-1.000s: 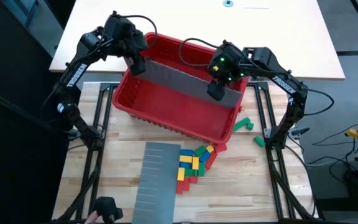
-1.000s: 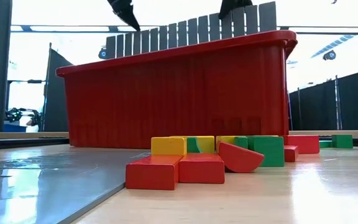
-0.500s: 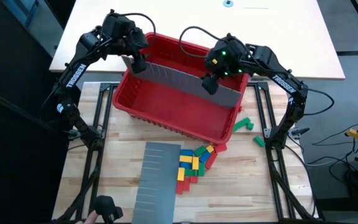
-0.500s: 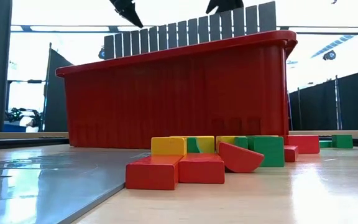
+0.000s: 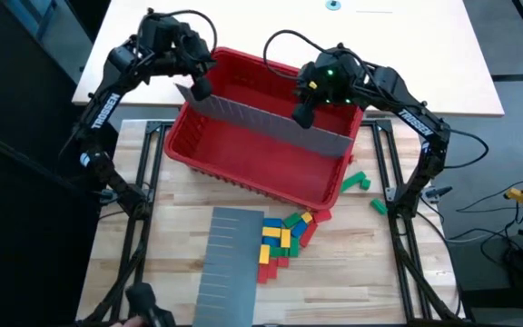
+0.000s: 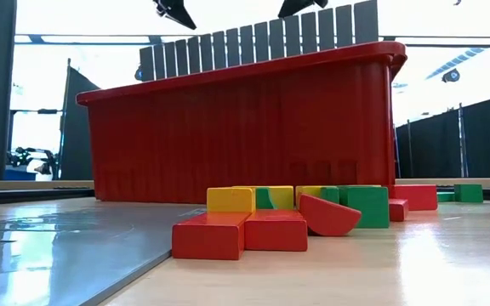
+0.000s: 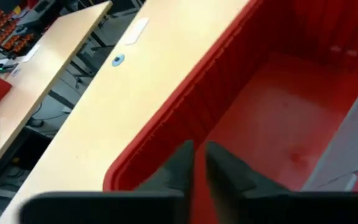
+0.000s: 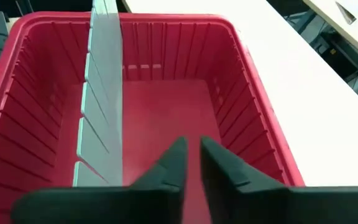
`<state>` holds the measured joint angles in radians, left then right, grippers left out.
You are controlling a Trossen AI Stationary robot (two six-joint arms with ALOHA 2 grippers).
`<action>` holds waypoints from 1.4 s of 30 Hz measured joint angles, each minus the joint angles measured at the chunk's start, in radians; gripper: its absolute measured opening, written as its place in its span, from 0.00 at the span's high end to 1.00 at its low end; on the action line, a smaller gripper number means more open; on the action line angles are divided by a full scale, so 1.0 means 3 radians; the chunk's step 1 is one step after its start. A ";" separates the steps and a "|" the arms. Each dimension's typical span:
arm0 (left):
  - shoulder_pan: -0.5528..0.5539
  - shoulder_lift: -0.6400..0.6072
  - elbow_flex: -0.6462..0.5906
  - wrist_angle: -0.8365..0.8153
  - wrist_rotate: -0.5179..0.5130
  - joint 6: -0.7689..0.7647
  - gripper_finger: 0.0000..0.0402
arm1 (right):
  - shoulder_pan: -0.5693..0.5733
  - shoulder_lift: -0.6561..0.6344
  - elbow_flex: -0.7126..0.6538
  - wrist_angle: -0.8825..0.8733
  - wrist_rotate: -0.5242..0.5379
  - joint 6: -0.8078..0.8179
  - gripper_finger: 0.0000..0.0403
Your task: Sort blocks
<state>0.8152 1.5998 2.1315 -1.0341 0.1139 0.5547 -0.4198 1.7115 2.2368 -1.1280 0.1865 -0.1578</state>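
A: From above, where do things stand?

B: The red bin point(image 5: 243, 159) sits at the far side of the table with a grey slotted panel point(image 5: 271, 123) standing across it. The left gripper point(image 5: 200, 86) hangs over one end of that panel and the right gripper point(image 5: 304, 113) over the other. The blocks point(image 5: 284, 238) lie in a heap on the wood in front of the bin, beside a second grey panel point(image 5: 227, 263) lying flat, with a few green ones point(image 5: 357, 182) strayed off to the right.

A: And from table height?

B: The blocks point(image 6: 275, 217) fill the foreground, red, yellow and green, untouched. The panel's teeth point(image 6: 262, 42) stick up above the bin's rim point(image 6: 236, 72), and only the gripper tips show at the top edge. This view cannot see inside the bin.

A: The wrist cameras?

B: The left wrist view looks down past the bin's far wall; its fingers point(image 7: 225, 174) sit nearly together, holding nothing. The right wrist view shows the panel point(image 8: 101, 99) standing upright along the bin's length; its fingers point(image 8: 219, 165) are likewise close together and empty. The bin floor is seen in both, with no blocks on it.

A: What might go wrong?

B: I'd judge the panel could tip or slide if either gripper clips it on the way out, since nothing grips it.
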 joint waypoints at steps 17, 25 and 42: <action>0.0222 -0.0062 -0.0069 -0.0021 0.0984 -0.0378 1.00 | 0.0017 -0.0157 -0.0002 0.0590 -0.0115 0.0324 1.00; 0.0222 -0.0143 -0.0069 -0.0020 0.1144 -0.0495 1.00 | 0.0188 -0.0207 -0.0061 0.0809 -0.0212 0.0454 1.00; 0.0217 -0.1176 -0.1025 0.0428 0.1011 -0.1064 1.00 | 0.0757 -0.0253 -0.0277 0.1067 -0.0066 0.0674 1.00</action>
<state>0.8804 1.2471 1.8241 -0.9058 0.4172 0.2354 -0.1928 1.6357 2.1538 -0.8079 0.1667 0.0445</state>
